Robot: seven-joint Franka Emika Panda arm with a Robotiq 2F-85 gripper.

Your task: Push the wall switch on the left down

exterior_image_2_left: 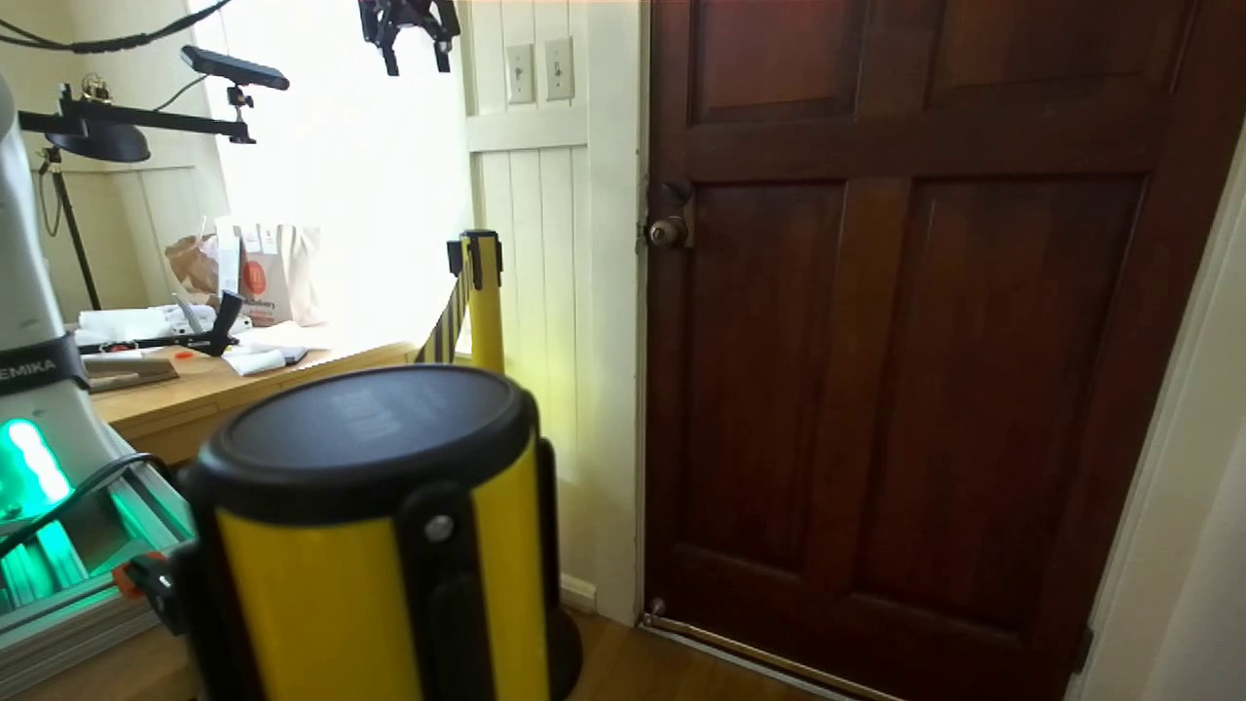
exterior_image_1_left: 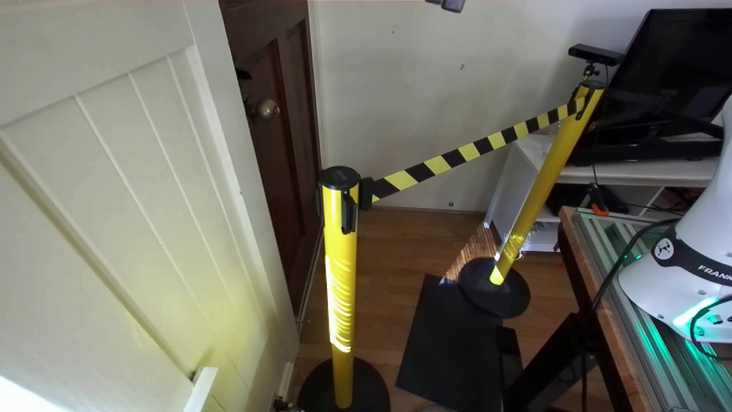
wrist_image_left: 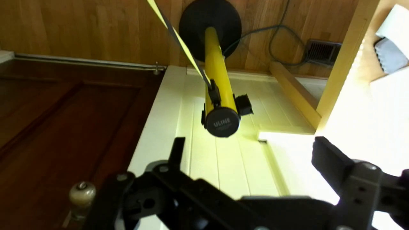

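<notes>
Pale panelled wall point(exterior_image_2_left: 531, 214) beside the dark door point(exterior_image_2_left: 876, 389) carries the left switch point(exterior_image_2_left: 520, 74), just beside its twin point(exterior_image_2_left: 560, 68); I can't read how either is set at this size. My pincer point(exterior_image_2_left: 418, 66) shows to the left of them in an exterior view, fingers point(wrist_image_left: 332, 161) spread wide apart around open air, though I can't judge its depth from the wall. Both exterior views cut it off at the top edge. Farther off, on the desk point(exterior_image_2_left: 209, 385), stands a printed paper bag point(exterior_image_2_left: 282, 282), its inside lost to me in glare.
</notes>
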